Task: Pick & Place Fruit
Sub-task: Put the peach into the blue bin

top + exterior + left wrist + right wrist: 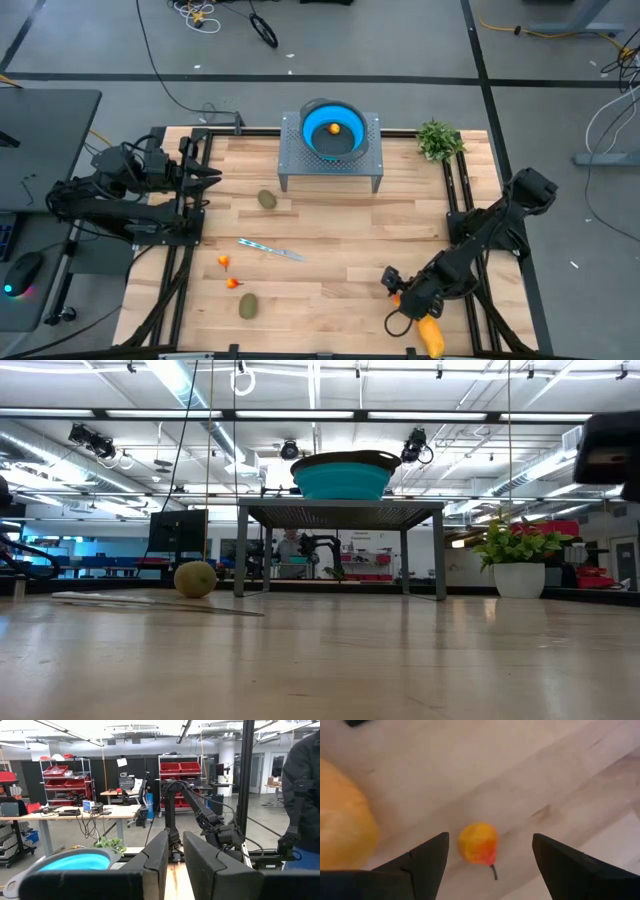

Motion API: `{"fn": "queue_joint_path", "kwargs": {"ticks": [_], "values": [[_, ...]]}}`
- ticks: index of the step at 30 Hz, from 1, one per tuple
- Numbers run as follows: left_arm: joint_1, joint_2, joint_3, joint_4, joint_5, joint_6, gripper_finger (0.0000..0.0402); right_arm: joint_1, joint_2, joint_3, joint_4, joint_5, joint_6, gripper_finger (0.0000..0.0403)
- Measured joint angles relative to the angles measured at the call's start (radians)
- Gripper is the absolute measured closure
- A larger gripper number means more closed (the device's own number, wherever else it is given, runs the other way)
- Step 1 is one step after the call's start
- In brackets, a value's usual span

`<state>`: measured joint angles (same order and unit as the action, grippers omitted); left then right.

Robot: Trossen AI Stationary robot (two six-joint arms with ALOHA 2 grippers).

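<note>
Wooden tabletop [340,250] carries the scattered fruit. Right gripper [402,300] sits low over the near right corner of the table, fingers spread wide; in the right wrist view a small yellow-orange fruit with a red blush and a short stem [478,843] lies on the wood between the two fingertips [427,857], not touching either. Just beside it, partly cut off at the frame edge, is the larger elongated yellow-orange fruit [342,820]; from above that piece [431,335] lies at the near table edge, just past the gripper. Left gripper [205,174] rests at the left side of the table, raised, fingers nearly pressed together with a narrow gap and nothing between them [172,865]. One kiwi-like oval [267,199] lies in front of the perforated metal stand [330,165]; a second kiwi [247,305] lies near the front edge. Two tiny red-orange fruits [228,272] sit between that kiwi and the silvery-blue knife-like stick [270,249]. Blue bowl [333,128] on the stand holds one small orange fruit [334,128]. Green plant sprig [438,139] stands at the far right corner.
</note>
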<state>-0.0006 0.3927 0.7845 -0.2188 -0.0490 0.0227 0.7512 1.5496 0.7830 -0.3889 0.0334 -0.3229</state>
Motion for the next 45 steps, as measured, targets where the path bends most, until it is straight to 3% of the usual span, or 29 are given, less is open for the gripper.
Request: {"fn": "queue_joint_path", "kwargs": {"ticks": [35,45], "values": [[0.000,0.000,0.000,0.000,0.000,0.000,0.0334,-0.025,0.072,0.000,0.122,-0.010,0.000,0.0106],[0.000,0.000,0.000,0.000,0.000,0.000,0.0334,-0.032,0.088,0.000,0.123,-0.011,0.000,0.0143]]}}
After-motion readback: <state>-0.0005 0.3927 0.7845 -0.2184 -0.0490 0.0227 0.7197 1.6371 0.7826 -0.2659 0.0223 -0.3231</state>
